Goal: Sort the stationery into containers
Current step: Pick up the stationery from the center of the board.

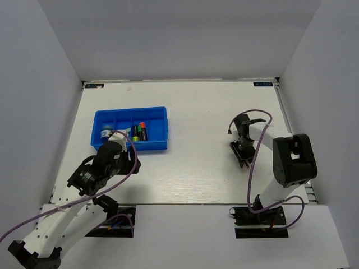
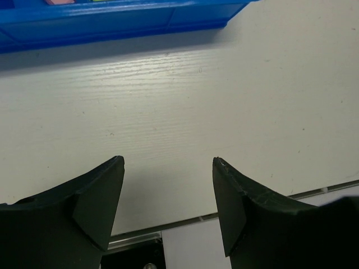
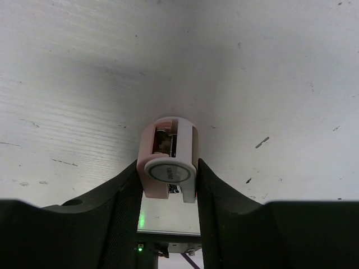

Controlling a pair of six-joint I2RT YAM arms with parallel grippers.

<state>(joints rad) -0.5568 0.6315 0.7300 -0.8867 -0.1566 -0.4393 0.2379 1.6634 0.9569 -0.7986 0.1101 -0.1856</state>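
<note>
Chunky pink-and-white piece clamped in right gripper (image 3: 168, 168) (label unreadable), left gripper (image 2: 167, 162) apart, tray (image 2: 112, 27) cropped.

Blue tray (image 1: 151, 146) on white table (image 1: 202, 123)

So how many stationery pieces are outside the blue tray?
1: a pink-and-white piece clamped in the right gripper, at the right of the table. The left gripper is open and empty; its arm could hide another beside the tray.
</note>
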